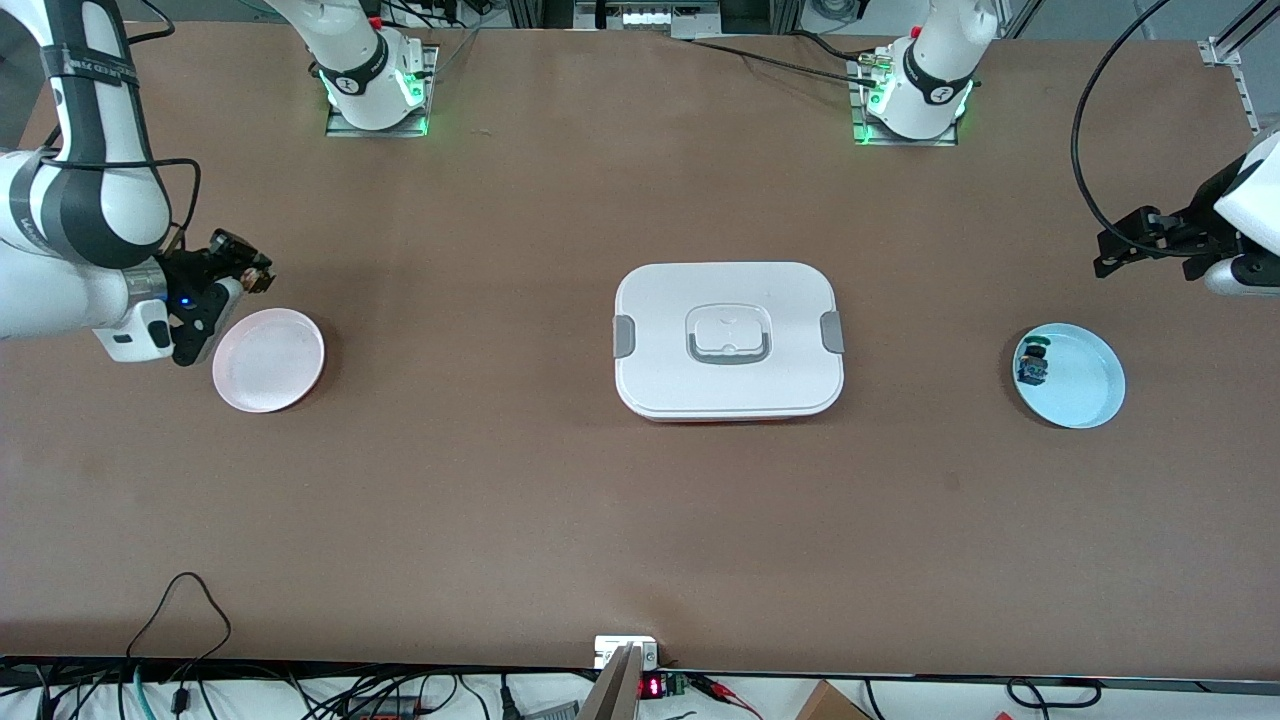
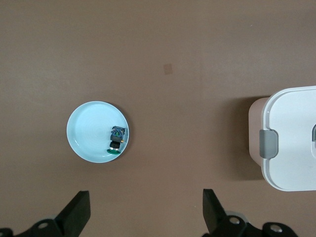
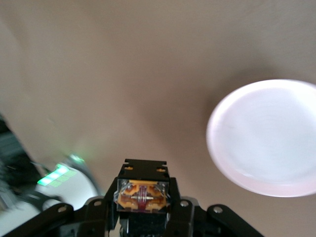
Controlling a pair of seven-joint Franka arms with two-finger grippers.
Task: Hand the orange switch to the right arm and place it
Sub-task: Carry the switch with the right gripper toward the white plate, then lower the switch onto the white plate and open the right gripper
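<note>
A: Right wrist view first: we see the orange switch (image 3: 143, 195) clamped between the jaws of the right gripper (image 3: 143, 207), its orange-tan block facing the lens. So the handover looks done, and placing is what's left.

B: And from the front, we've got that right gripper (image 1: 245, 275) up in the air just beside the pink plate (image 1: 268, 360), not squarely over it.

A: That's our worry. Let go there and the switch could clip the rim or land on the table (image 1: 500, 500). It's tiny, so it may bounce or roll off.

B: Tilt is another one; the gripper looks angled, so the part could snag on a finger as the jaws part.

A: Left gripper (image 2: 145, 217)?

B: Waiting, jaws spread and holding nothing, above the table near the blue plate (image 2: 86, 133), where the green and blue switch (image 2: 117, 138) sits. The white lidded box (image 1: 728, 340) is mid-table, well apart from both.
</note>
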